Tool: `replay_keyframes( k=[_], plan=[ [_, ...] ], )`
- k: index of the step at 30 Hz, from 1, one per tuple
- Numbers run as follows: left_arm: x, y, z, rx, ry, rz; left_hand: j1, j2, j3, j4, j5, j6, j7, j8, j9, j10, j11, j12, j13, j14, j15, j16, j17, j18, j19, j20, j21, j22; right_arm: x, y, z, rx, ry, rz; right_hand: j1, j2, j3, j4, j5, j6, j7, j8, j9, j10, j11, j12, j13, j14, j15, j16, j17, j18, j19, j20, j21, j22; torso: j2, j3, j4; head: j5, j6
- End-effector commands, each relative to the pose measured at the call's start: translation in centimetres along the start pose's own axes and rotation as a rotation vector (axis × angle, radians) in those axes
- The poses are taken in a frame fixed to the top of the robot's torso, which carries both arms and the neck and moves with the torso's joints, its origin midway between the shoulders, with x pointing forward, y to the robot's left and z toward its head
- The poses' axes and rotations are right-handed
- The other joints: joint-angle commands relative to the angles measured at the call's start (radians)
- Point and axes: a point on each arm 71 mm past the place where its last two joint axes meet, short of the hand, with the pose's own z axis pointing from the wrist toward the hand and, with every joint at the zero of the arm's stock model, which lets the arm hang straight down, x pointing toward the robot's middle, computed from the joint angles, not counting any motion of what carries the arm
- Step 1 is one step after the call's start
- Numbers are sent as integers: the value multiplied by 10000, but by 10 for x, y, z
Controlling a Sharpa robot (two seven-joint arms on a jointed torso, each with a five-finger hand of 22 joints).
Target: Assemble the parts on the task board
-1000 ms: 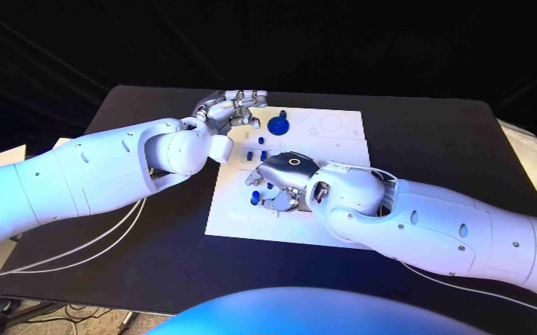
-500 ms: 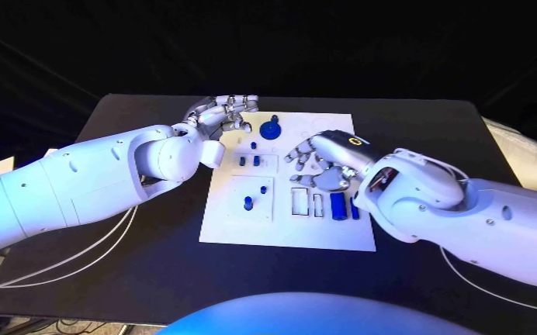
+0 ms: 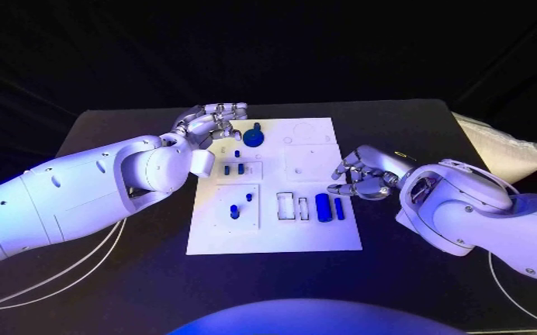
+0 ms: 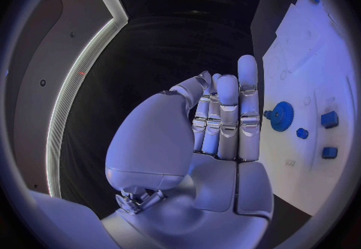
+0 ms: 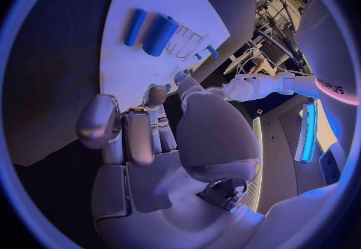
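White task board (image 3: 319, 236) lies flat at centre of the black worktop (image 3: 112, 129), with blue parts spread across it. A blue gear (image 3: 254, 137) sits near the far-left corner; two small blue blocks (image 3: 233, 170) stand in a recess in front of it, and a small blue peg (image 3: 234, 211) stands in the near-left panel. Two blue cylinders, one thick (image 3: 323, 207) and one thin (image 3: 339, 208), lie side by side at the right, next to open rectangular slots (image 3: 285, 205).

Left hand (image 3: 213, 123) hovers at the board's far-left edge, just beside the gear. It is empty, fingers held straight and close together per the left wrist view (image 4: 225, 122). Right hand (image 3: 362, 174) is off the board's right edge, near the cylinders, fingers curled in. The right wrist view (image 5: 143, 129) shows nothing in its grasp.

Risks, as judged:
- Cylinders are round and lie loose. A glancing finger contact would prob. roll them off the board edge, which is close.
- Board appears unfixed. A sideways push from either hand could slide it and throw off alignment w/ the slots.
- Left fingers are v. near the gear, so a careless descent could knock it out of position.
- Small blocks and peg are crowded; a broad hand approach could tip neighbours.
- Seating state of the parts can't be told at this res.
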Motion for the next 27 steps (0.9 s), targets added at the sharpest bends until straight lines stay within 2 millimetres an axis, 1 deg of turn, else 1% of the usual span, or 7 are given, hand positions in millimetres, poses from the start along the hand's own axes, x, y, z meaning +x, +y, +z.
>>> replay_keyframes(
  k=[1,4,9,10,18,22,27],
  plan=[
    [3,1,0,28,226,-36,-10,110,-66,-8,-4,-59,-14,61,-12,-58,25,35,15,-79,-6,-24,-13,105,-9,-12,-36,-17,8,-7,-1,1046,523,-407,-191,29,-298,278,184,22,-77,108,55,129,7,558,722,552,-62,168,233,-183,76,-33,151,238,-16,1,-19,-24,8],
    [2,1,-1,13,220,-38,-10,110,-66,-8,-4,-59,-14,61,-12,-58,25,35,15,-79,-6,-24,-13,105,-9,-12,-36,-17,14,-7,-1,1236,684,-585,-272,34,-629,583,42,-1,-87,190,126,184,4,924,1238,573,-64,288,415,-208,110,-33,257,416,-6,-11,-1,-25,4],
    [0,2,-1,-8,179,-34,-10,110,-66,-8,-4,-59,-14,61,-12,-58,25,35,15,-79,-6,-24,-13,105,-9,-12,-36,-17,23,-3,1,1311,909,-781,-177,50,-880,770,-27,-4,-98,278,200,179,-3,1092,1528,576,-66,347,494,-218,113,-34,312,500,-10,-12,7,-4,-1],
    [0,2,-2,-10,175,-34,-10,110,-66,-8,-4,-59,-14,61,-12,-58,25,35,15,-79,-6,-24,-13,105,-9,-12,-36,-17,25,-3,2,1310,953,-805,-125,68,-974,841,-32,-7,-102,314,233,162,-7,1119,1604,574,-68,358,502,-220,109,-34,326,519,-12,-15,-5,10,-9],
    [0,3,-2,-21,173,-36,-10,110,-66,-8,-4,-59,-14,61,-12,-58,25,35,15,-79,-6,-24,-13,105,-9,-12,-36,-17,35,1,6,1296,1227,-992,-47,115,-1166,1002,-44,-4,-113,390,302,167,-13,1199,1788,568,-70,372,510,-223,100,-34,351,556,-11,-17,-23,23,-30],
    [0,3,-2,-30,187,-41,-10,110,-66,-8,-4,-59,-14,61,-12,-58,25,35,15,-79,-6,-24,-13,105,-9,-12,-36,-17,41,3,9,1276,1361,-1049,-31,129,-1197,1030,-30,-7,-114,401,314,165,-14,1207,1813,567,-71,374,512,-225,100,-33,357,567,-5,-17,3,19,-42],
    [-1,3,-3,-35,176,-39,-10,110,-66,-8,-4,-59,-14,61,-12,-58,25,35,15,-79,-6,-24,-13,105,-9,-12,-36,-17,48,5,13,1235,1541,-1076,32,158,-1244,1063,21,-17,-116,421,335,163,-16,1222,1864,565,-72,380,519,-227,97,-33,366,581,-6,-12,0,48,-68]
  ],
)
